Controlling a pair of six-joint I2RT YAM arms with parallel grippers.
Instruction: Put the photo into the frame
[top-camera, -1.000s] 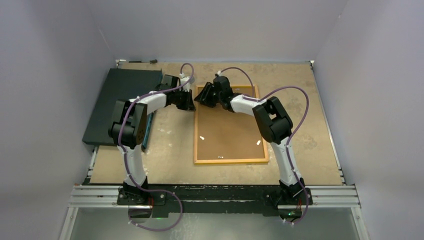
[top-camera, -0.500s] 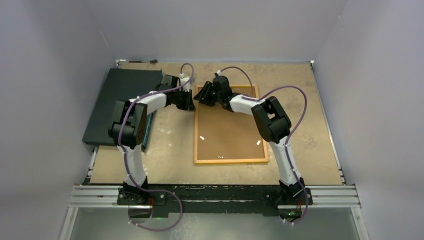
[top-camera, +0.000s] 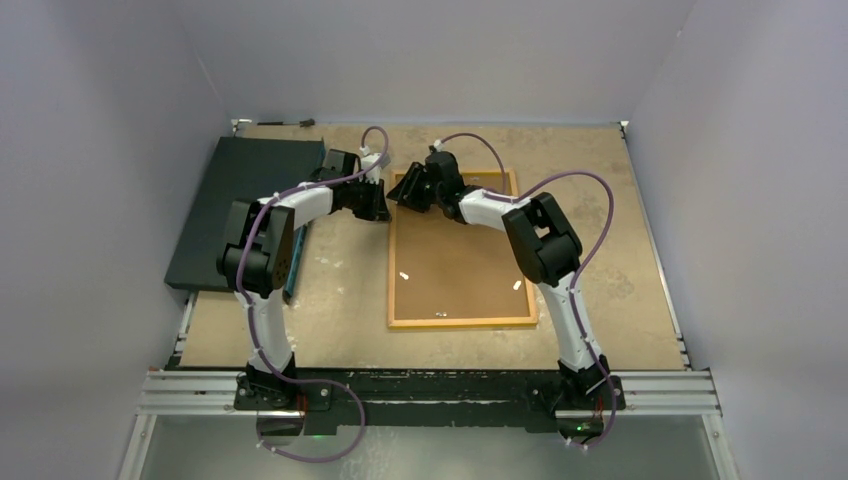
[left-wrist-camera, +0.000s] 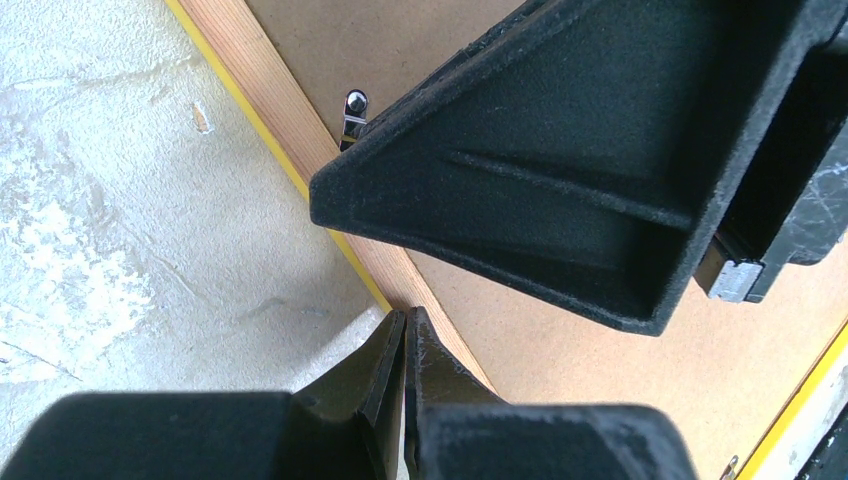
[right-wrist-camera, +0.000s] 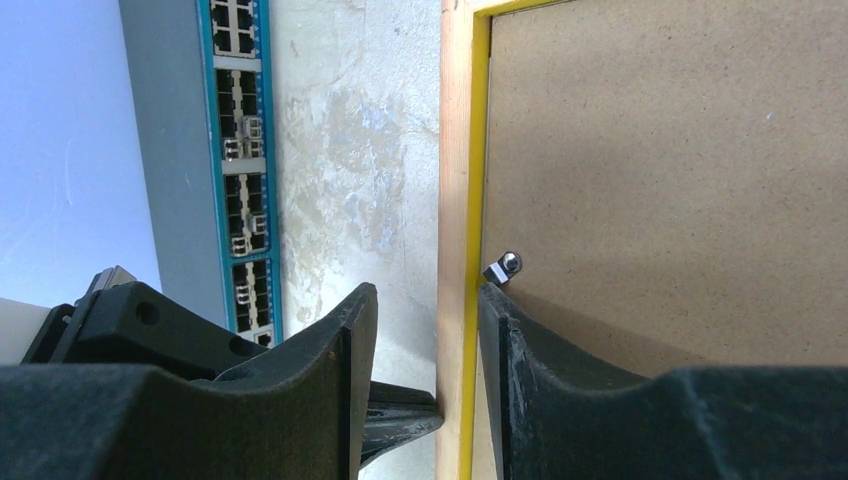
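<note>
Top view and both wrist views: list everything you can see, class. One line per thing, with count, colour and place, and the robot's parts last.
table: one, beige, under everything.
slab: one, dark, table's far left.
frame: one, wood back with a yellow edge, face down at centre.
board: one, brown, inside the frame.
clips: several, silver, along the frame's inner edge.
row of ports: one, black with blue trim, on the slab's edge, left of the frame, partly under the left arm.
left gripper: one, black, shut, tip at the frame's outer edge.
right gripper: one, black, open, astride the frame's rail nearest the ports.
</note>
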